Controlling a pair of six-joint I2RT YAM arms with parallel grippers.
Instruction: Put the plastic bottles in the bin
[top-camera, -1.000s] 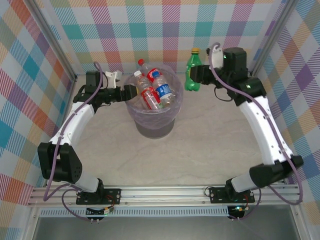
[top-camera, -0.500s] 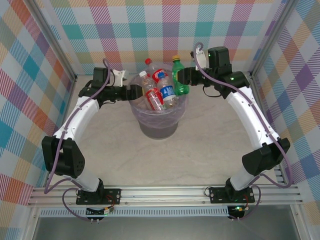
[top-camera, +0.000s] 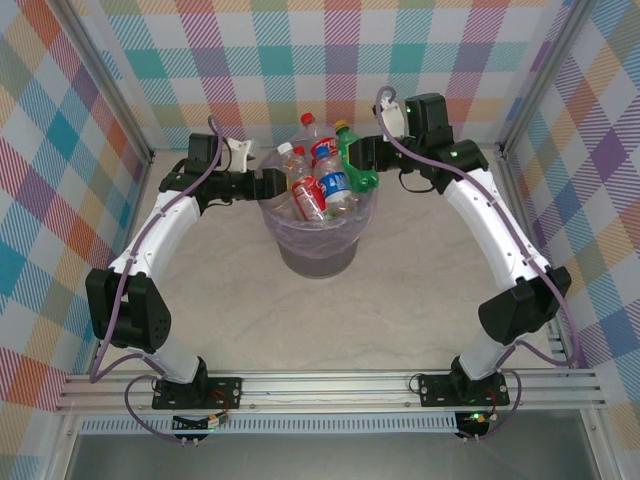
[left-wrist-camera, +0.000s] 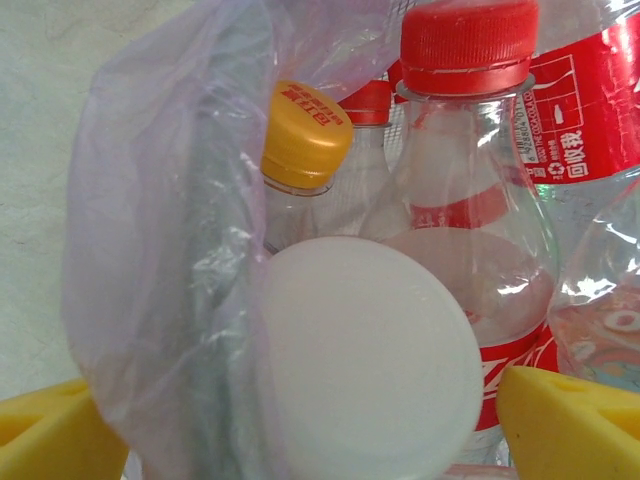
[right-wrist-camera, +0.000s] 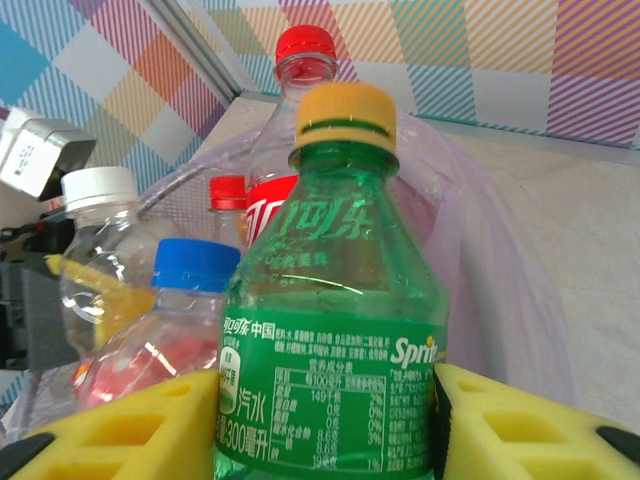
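The bin (top-camera: 316, 252) is a grey bucket lined with a lavender bag (left-wrist-camera: 150, 250), at the back middle of the table. Several plastic bottles stand in it, among them a red-capped one (top-camera: 308, 121), a blue-labelled one (top-camera: 336, 184) and a white-capped one (left-wrist-camera: 365, 360). My right gripper (right-wrist-camera: 330, 430) is shut on a green bottle (right-wrist-camera: 335, 330) with a yellow cap. It holds that bottle upright over the bin's right rim (top-camera: 349, 143). My left gripper (top-camera: 278, 183) is at the bin's left rim and open. Its yellow fingers (left-wrist-camera: 570, 425) stand apart from the white cap.
Checked walls close the back and both sides, with a metal post (top-camera: 520, 120) at the back right corner. Both arms reach in towards the bin from either side. The pale table top (top-camera: 320, 320) runs from the bin to the front rail (top-camera: 330, 385).
My right arm has carried the green bottle left from the back of the table to over the bin's right rim. My left gripper has stayed at the left rim, its jaws slightly wider.
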